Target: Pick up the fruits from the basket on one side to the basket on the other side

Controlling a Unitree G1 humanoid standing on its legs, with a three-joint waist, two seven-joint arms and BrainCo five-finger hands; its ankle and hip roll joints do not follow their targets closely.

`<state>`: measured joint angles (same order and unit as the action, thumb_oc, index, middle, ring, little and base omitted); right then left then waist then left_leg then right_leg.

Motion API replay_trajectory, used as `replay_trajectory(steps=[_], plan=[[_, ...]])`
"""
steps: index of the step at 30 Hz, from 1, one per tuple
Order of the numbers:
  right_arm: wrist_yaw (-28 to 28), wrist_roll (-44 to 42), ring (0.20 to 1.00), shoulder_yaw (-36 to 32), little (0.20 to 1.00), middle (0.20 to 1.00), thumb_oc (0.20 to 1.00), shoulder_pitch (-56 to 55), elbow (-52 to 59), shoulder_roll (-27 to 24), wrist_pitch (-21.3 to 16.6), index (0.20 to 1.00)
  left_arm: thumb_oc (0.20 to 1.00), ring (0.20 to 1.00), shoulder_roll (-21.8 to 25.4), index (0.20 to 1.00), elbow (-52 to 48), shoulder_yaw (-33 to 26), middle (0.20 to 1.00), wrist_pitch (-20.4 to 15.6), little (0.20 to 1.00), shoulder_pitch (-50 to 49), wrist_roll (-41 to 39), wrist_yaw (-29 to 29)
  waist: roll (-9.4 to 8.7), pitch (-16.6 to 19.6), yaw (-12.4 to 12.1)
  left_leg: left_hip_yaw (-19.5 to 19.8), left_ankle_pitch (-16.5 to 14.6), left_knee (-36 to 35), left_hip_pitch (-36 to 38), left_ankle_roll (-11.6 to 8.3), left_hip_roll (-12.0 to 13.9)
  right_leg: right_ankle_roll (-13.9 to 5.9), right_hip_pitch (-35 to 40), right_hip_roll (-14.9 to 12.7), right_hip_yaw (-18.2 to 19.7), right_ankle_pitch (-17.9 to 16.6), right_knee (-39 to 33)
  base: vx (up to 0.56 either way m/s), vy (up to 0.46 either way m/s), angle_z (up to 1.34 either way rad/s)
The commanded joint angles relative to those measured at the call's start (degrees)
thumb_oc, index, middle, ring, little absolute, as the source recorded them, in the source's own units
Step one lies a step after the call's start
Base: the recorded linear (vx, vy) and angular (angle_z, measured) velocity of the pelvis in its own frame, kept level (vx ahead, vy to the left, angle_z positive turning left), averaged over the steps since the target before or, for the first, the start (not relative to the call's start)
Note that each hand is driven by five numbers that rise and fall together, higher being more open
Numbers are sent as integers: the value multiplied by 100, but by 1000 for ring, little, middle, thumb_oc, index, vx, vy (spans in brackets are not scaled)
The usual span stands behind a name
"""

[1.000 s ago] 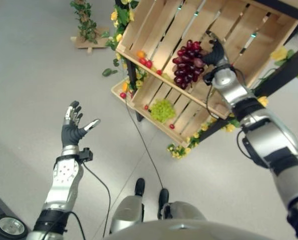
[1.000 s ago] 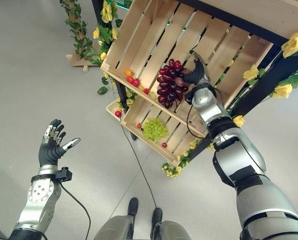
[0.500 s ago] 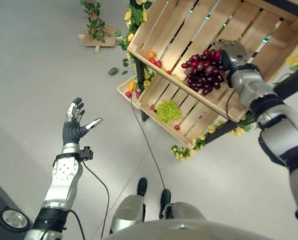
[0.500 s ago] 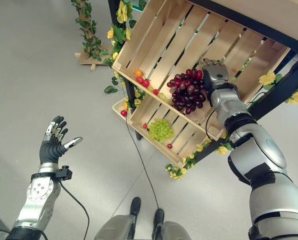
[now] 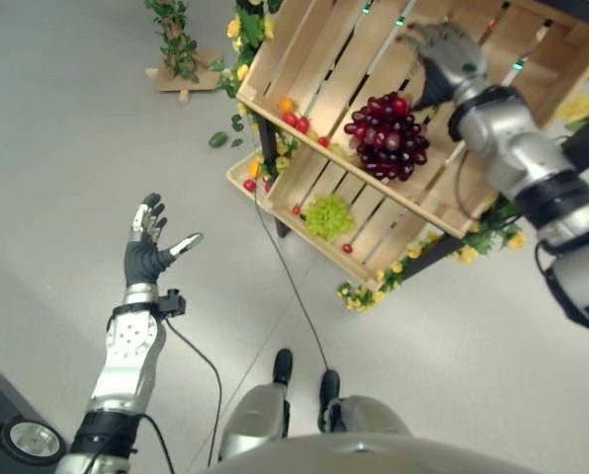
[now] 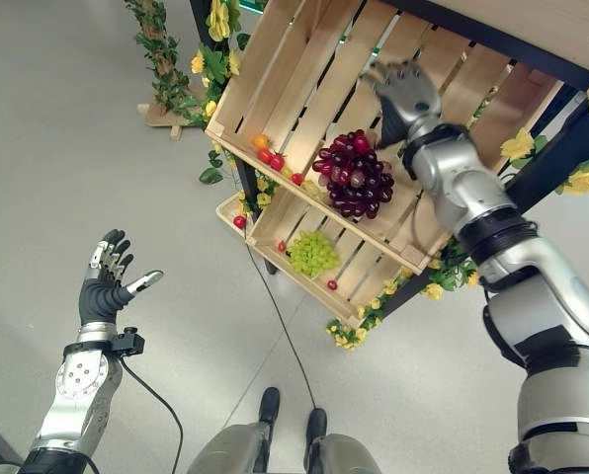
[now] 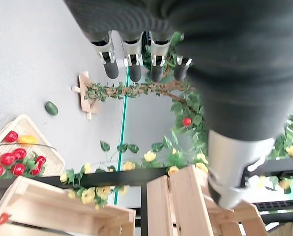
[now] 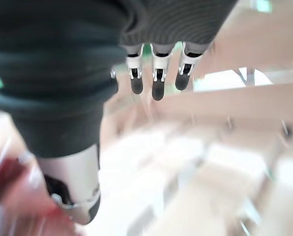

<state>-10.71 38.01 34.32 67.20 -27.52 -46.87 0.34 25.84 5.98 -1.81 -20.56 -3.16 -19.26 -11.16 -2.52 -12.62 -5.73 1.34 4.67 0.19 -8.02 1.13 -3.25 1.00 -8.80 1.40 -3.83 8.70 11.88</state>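
Grey floor (image 5: 67, 128) lay under tilted wooden crates (image 5: 314, 69), where the red grapes (image 5: 385, 136) rested. Just above them the right hand (image 6: 405, 91) hovered with fingers apart, its wrist view too blurred to detail. Far left, the left hand (image 5: 148, 247) was spread, empty.

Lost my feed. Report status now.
Right hand open, above the red grapes in the upper crate. Left hand open, idle over the floor. Nothing blocking.

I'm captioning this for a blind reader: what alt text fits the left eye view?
The robot's right hand hangs open just above a dark red grape bunch in the upper slatted wooden crate. A green grape bunch lies in the crate below, and the left hand is open over the floor.
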Motion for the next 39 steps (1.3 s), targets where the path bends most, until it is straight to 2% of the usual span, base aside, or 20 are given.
replay_trajectory(steps=[1,3,4,9,16,21,22,23,24,25,26,27,29,31,32,33,35,39], plan=[[-156,-94,1000,-514,1000,1000,1000,-58,392,-492,-71,1000,1000,1000,75,1000,-249,-399,1000,-314,1000,2,190,4,-199,141,115,-23,-740,406,188,-76,32,-558,-58,-343,198,-606,49,0,0,0],[-146,-86,1000,-742,1000,1000,1000,-280,621,-485,-118,1000,1000,1000,56,1000,-254,-398,1000,-320,1000,7,209,5,-209,141,112,-23,-740,403,183,-73,30,-559,-58,-342,199,-605,44,0,0,0],[-187,-8,1000,-1089,1000,1000,1000,-641,973,-407,-209,1000,1000,1000,16,1000,-272,-442,1000,-333,1000,4,265,21,-178,128,121,-14,-749,410,181,-64,27,-554,-66,-345,189,-588,57,0,0,0],[-153,149,1000,-1583,1000,1000,1000,-1160,1491,-325,-284,1000,1000,1000,3,1000,-292,-469,1000,-333,1000,-12,311,17,-191,141,117,-6,-756,408,178,-52,23,-546,-66,-338,189,-571,66,2,-1,-2],[-133,140,1000,-1917,1000,1000,1000,-1696,2140,-146,-583,1000,1000,1000,-17,1000,-354,-505,1000,-366,1000,-35,404,-19,-199,158,121,-8,-767,412,180,-43,9,-539,-69,-341,192,-571,70,0,0,0],[34,-482,1000,-1993,1000,1000,1000,-2029,2497,138,-947,1000,1000,1000,-32,1000,-372,-478,1000,-392,1000,-50,436,-42,-207,156,134,-11,-763,422,177,-41,7,-538,-81,-342,192,-578,75,0,0,0],[250,-1567,1000,-1990,1000,1000,1000,-2337,2609,417,-1269,1000,1000,1000,-61,1000,-364,-445,1000,-412,1000,-26,415,-49,-207,141,144,-18,-753,430,172,-43,9,-535,-85,-342,195,-581,83,0,0,0],[457,-2082,1000,-1961,1000,1000,1000,-2481,2684,460,-1429,1000,1000,1000,-37,1000,-374,-415,1000,-421,1000,-32,383,-4,-219,147,140,-12,-752,436,174,-45,10,-534,-86,-348,187,-578,84,0,0,0],[463,-2087,1000,-1968,1000,1000,1000,-2488,2689,458,-1429,1000,1000,1000,-35,1000,-374,-412,1000,-421,1000,-33,382,-3,-220,149,139,-11,-752,436,173,-45,9,-534,-87,-348,186,-577,84,0,0,0],[778,-3330,1000,-1920,1000,1000,1000,-2889,2617,738,-1599,1000,1000,1000,-19,1000,-410,-363,1000,-435,1000,-45,326,54,-226,146,141,-8,-740,438,177,-53,15,-534,-69,-355,174,-582,69,0,0,0],[782,-3333,1000,-1925,1000,1000,1000,-2894,2620,737,-1599,1000,1000,1000,-17,1000,-411,-361,1000,-435,1000,-47,325,55,-228,148,140,-7,-739,437,177,-53,15,-534,-69,-356,174,-582,68,0,0,0],[1036,-4181,1000,-1853,1000,1000,1000,-3187,2650,916,-1843,1000,1000,1000,-18,1000,-401,-338,1000,-476,1000,-43,255,88,-228,151,129,-8,-729,427,187,-62,17,-545,-55,-359,154,-588,58,0,0,0],[1395,-5410,1000,-1896,1000,1000,1000,-3754,2650,1386,-2012,1000,1000,1000,-43,1000,-405,-295,1000,-539,1000,-34,191,92,-212,152,124,-3,-717,417,199,-68,22,-549,-40,-366,133,-590,50,-4,-4,2],[1775,-6251,1000,-1839,1000,1000,1000,-4286,2737,1794,-2096,1000,1000,1000,-82,1000,-337,-317,1000,-591,1000,-38,177,41,-182,148,134,4,-703,412,200,-74,23,-546,-31,-372,116,-587,48,-3,2,2],[1799,-6276,1000,-1852,1000,1000,1000,-4308,2745,1792,-2095,1000,1000,1000,-74,1000,-335,-310,1000,-595,1000,-48,177,39,-188,159,133,7,-705,412,202,-75,22,-546,-28,-374,113,-583,48,0,0,0],[2163,-6817,1000,-1626,1000,1000,1000,-4786,2953,2052,-2127,1000,1000,1000,-103,1000,-271,-323,1000,-605,1000,-49,243,-31,-171,156,157,15,-693,399,210,-87,27,-544,-22,-377,110,-584,46,0,0,0],[2534,-7519,1000,-1464,1000,1000,1000,-5314,3147,2259,-2024,1000,1000,1000,-122,1000,-269,-352,1000,-637,1000,-82,296,-70,-154,160,191,18,-681,390,222,-95,34,-548,-11,-389,85,-590,41,-10,7,4],[2762,-7947,1000,-1323,1000,1000,1000,-6214,3262,2479,-2004,1000,1000,1000,-208,1000,-256,-421,1000,-709,1000,-195,380,-220,-124,192,274,13,-666,362,265,-113,32,-561,37,-404,57,-607,5,0,0,0]])
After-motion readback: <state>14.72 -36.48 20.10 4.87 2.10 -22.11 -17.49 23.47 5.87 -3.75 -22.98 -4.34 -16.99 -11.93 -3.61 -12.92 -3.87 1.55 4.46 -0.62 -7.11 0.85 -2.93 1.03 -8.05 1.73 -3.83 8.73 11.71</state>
